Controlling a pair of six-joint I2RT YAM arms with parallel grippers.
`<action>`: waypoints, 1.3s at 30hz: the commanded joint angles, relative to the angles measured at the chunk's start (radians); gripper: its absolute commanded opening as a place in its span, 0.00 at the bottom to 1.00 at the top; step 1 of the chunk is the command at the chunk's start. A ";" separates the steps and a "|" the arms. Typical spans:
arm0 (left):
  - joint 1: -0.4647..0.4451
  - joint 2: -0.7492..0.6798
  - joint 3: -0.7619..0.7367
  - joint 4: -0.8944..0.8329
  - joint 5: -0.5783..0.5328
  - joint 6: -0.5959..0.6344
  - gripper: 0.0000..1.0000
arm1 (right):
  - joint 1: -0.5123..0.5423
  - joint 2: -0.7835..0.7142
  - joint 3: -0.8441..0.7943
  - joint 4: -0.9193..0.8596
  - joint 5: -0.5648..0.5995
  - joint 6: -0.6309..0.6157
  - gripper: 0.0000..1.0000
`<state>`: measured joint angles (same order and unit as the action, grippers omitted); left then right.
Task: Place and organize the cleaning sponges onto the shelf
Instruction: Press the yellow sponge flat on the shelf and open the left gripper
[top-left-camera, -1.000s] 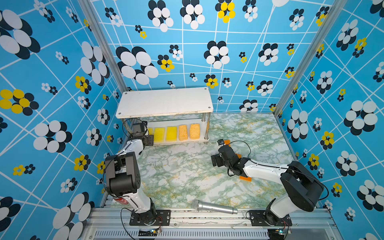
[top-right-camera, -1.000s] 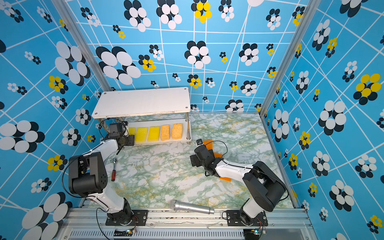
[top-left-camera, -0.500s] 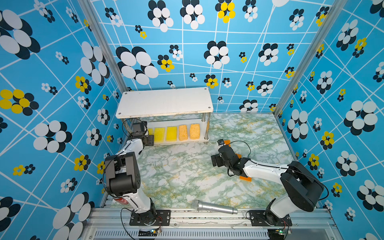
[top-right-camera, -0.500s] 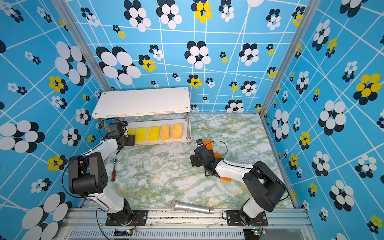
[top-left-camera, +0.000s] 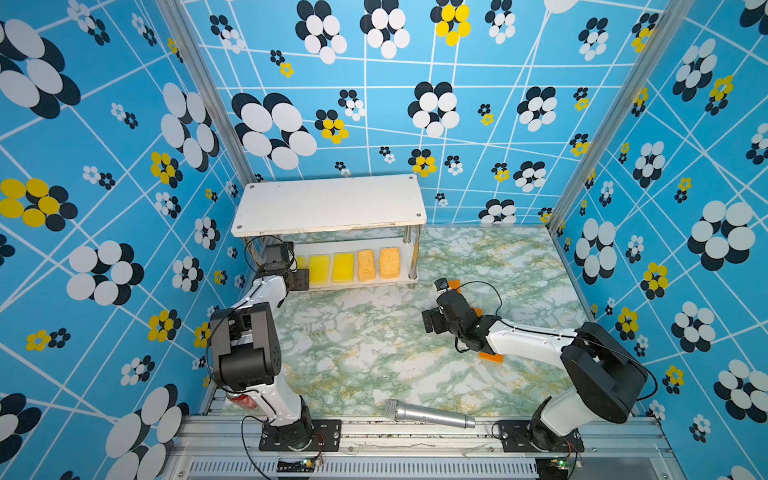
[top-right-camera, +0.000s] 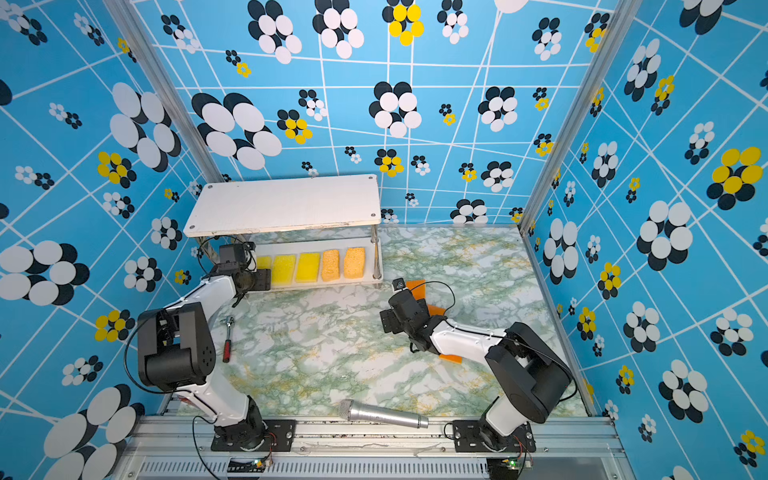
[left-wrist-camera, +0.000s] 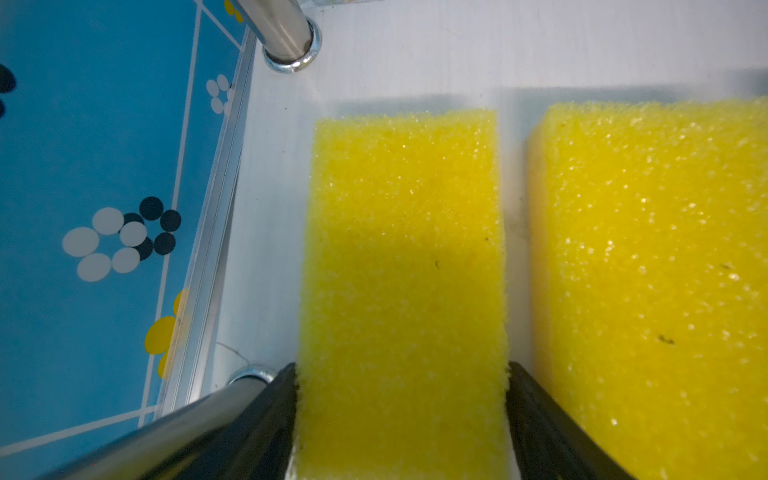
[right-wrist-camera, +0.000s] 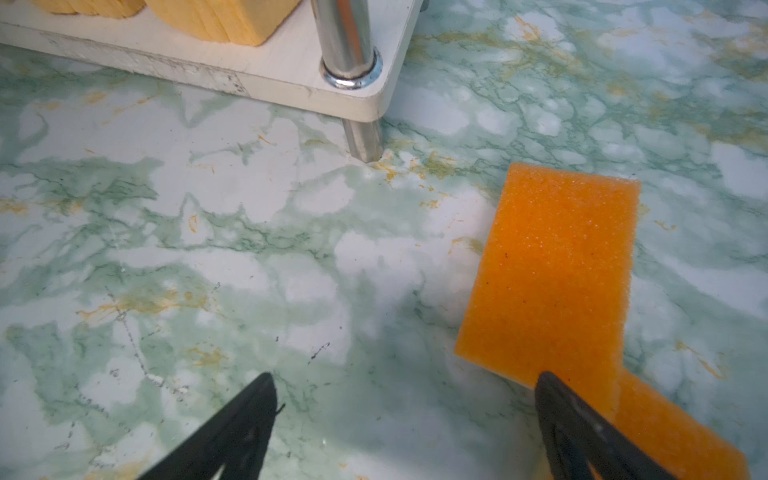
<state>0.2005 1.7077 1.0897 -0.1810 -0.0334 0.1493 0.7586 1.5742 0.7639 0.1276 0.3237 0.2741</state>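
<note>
The shelf (top-left-camera: 328, 203) stands at the back left, its top board bare. On its lower board lie three yellow sponges (top-left-camera: 343, 266) and two tan sponges (top-left-camera: 390, 262) in a row. My left gripper (left-wrist-camera: 402, 374) is at the row's left end. Its jaws are open and stand along both long sides of the leftmost yellow sponge (left-wrist-camera: 403, 257), which lies flat on the board. Three orange sponges (top-right-camera: 415, 288) lie on the table by my right arm. My right gripper (right-wrist-camera: 405, 395) hangs open and empty over the table, beside an orange sponge (right-wrist-camera: 552, 282).
A silver microphone (top-left-camera: 428, 413) lies at the table's front edge. A red-handled tool (top-right-camera: 227, 345) lies by the left arm's base. Chrome legs (left-wrist-camera: 286, 33) stand close to the left of the left gripper. Patterned walls enclose the table.
The left gripper's jaws have eased apart round the leftmost yellow sponge. Neither arm has visibly shifted, and the right gripper stays open.
</note>
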 joint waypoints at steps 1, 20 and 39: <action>-0.006 0.010 0.003 -0.040 0.017 -0.011 0.80 | -0.005 -0.009 -0.004 0.001 0.011 0.005 0.99; -0.006 -0.011 -0.017 -0.026 0.024 -0.022 0.79 | -0.006 0.000 0.007 -0.002 0.003 0.000 0.99; -0.007 -0.029 -0.035 -0.005 0.036 -0.034 0.79 | -0.005 0.005 0.007 0.003 -0.002 0.003 0.99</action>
<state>0.2005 1.7020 1.0794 -0.1764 -0.0143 0.1238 0.7586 1.5742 0.7639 0.1276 0.3229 0.2737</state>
